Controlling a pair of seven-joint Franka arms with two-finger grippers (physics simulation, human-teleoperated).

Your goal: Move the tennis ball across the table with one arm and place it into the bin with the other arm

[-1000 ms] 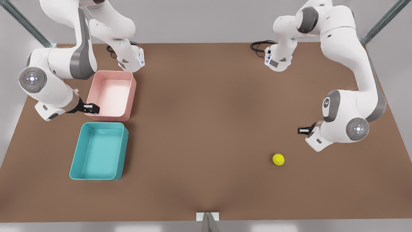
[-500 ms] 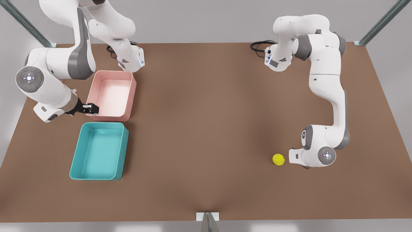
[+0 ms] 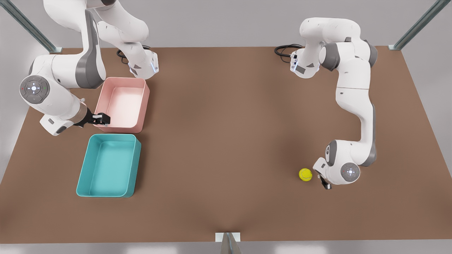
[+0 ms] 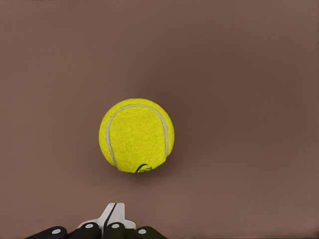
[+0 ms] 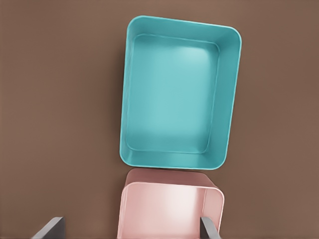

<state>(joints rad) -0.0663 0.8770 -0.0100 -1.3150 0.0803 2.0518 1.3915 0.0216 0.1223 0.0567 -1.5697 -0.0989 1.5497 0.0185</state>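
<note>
The tennis ball [image 3: 305,174] lies on the table [image 3: 226,141] far from the teal bin [image 3: 108,165], just beside the closed, empty left gripper [image 3: 325,183]; being light, fuzzy and springy, it probably rolls easily, while the right gripper [image 3: 102,120] waits wide open near the pink tray [image 3: 124,104].

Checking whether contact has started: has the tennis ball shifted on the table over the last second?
No. The tennis ball sits at the same spot on the table; the shut left gripper has dropped beside it.
</note>
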